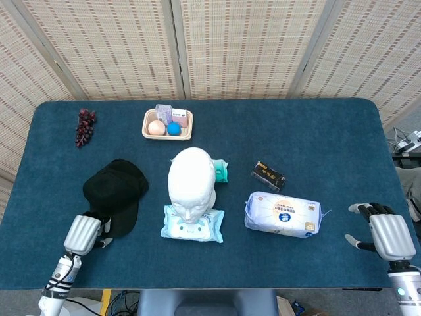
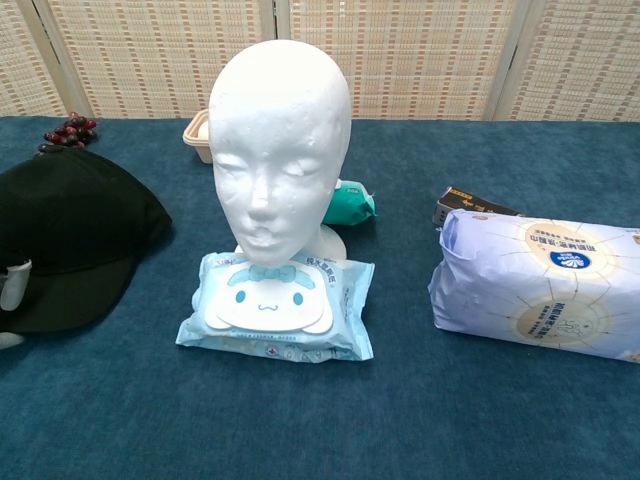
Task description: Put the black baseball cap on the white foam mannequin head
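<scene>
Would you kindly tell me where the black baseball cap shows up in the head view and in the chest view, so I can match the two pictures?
Head view: the black baseball cap lies left of centre on the table, its brim toward the left hand.
Chest view: the cap sits at the left edge, partly cut off.
Shared landmark: the white foam mannequin head, just right of the cap in both.
</scene>
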`<state>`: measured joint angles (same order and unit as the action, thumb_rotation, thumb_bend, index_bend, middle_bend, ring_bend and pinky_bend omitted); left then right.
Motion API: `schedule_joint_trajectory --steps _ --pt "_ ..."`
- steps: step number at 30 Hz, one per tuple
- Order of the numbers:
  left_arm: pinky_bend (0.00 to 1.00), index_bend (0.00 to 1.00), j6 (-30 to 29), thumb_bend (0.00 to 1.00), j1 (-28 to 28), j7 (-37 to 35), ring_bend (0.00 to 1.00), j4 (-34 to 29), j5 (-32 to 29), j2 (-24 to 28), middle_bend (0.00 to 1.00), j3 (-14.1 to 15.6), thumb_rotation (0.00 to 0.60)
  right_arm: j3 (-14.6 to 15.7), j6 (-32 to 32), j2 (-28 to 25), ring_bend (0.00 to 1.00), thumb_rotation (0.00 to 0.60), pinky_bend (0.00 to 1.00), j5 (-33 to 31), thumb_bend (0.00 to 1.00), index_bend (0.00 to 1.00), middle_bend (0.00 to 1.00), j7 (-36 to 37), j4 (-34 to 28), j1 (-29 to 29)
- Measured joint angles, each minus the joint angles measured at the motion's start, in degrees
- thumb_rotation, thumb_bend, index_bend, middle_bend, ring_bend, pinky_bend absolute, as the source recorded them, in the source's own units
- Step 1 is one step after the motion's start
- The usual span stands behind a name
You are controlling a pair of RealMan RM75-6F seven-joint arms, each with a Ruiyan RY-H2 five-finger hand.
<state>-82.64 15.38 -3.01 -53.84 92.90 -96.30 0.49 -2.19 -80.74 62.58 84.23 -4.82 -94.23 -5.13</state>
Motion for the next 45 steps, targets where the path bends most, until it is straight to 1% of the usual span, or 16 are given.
schedule_joint_trajectory --steps 2,5,8,10,18,24,29,35,38,45 --pt "0.57 0.56 -1.0 0.00 -0.1 -0.7 0.44 1.0 0.2 -0.5 0.62 -0.1 0.600 0.0 0.0 0.0 0.30 0.600 0.33 0.0 0.00 0.36 0.40 0.0 0.0 0.0" --pt "0.58 0.51 -2.3 0.00 -0.2 -1.8 0.42 2.3 0.5 -1.3 0.55 -0.3 0.600 0.0 0.1 0.0 0.30 0.600 0.33 0.0 0.00 0.36 0.40 -0.1 0.0 0.0" --pt "0.58 0.49 -3.5 0.00 -0.2 -2.9 0.42 3.9 0.8 -2.2 0.50 -0.4 0.600 0.0 0.1 0.0 0.30 0.600 0.33 0.1 0.00 0.36 0.40 -0.1 -0.1 0.0" --pt "0.58 0.49 -4.3 0.00 -0.1 -3.8 0.42 4.9 1.0 -2.7 0.49 -0.5 0.600 0.0 0.1 0.0 0.30 0.600 0.33 0.1 0.00 0.36 0.40 -0.1 -0.1 0.0" --pt "0.58 0.51 -8.3 0.00 -0.2 -8.1 0.42 9.3 1.8 -5.1 0.48 -1.0 0.600 0.1 0.0 0.0 0.30 0.600 0.33 0.1 0.00 0.36 0.40 -0.1 -0.1 0.0" --pt "0.58 0.55 -11.1 0.00 -0.2 -11.3 0.42 12.8 2.1 -7.1 0.48 -1.4 0.600 0.1 -0.1 0.0 0.30 0.600 0.33 0.2 0.00 0.36 0.40 -0.1 -0.1 0.0" --pt "0.61 0.59 -13.7 0.05 0.0 -14.5 0.43 16.4 2.4 -9.2 0.48 -1.8 0.600 0.0 0.0 0.0 0.30 0.600 0.33 0.1 0.00 0.36 0.40 0.0 -0.1 0.0" --pt "0.61 0.61 -15.5 0.12 0.3 -17.8 0.44 21.6 1.9 -12.1 0.48 -2.4 0.600 0.0 0.1 0.0 0.30 0.600 0.33 0.1 0.00 0.36 0.40 0.0 0.0 0.0" --pt "0.61 0.61 -15.5 0.15 0.5 -18.4 0.44 22.7 1.4 -12.8 0.48 -2.6 0.600 0.0 0.1 0.0 0.30 0.600 0.33 0.1 0.00 0.36 0.40 0.0 -0.1 0.0" --pt "0.61 0.61 -15.4 0.15 1.4 -19.1 0.44 22.2 0.3 -12.9 0.48 -3.6 0.600 0.0 0.3 0.0 0.30 0.600 0.33 -0.1 0.00 0.36 0.40 -0.2 -0.1 -0.1"
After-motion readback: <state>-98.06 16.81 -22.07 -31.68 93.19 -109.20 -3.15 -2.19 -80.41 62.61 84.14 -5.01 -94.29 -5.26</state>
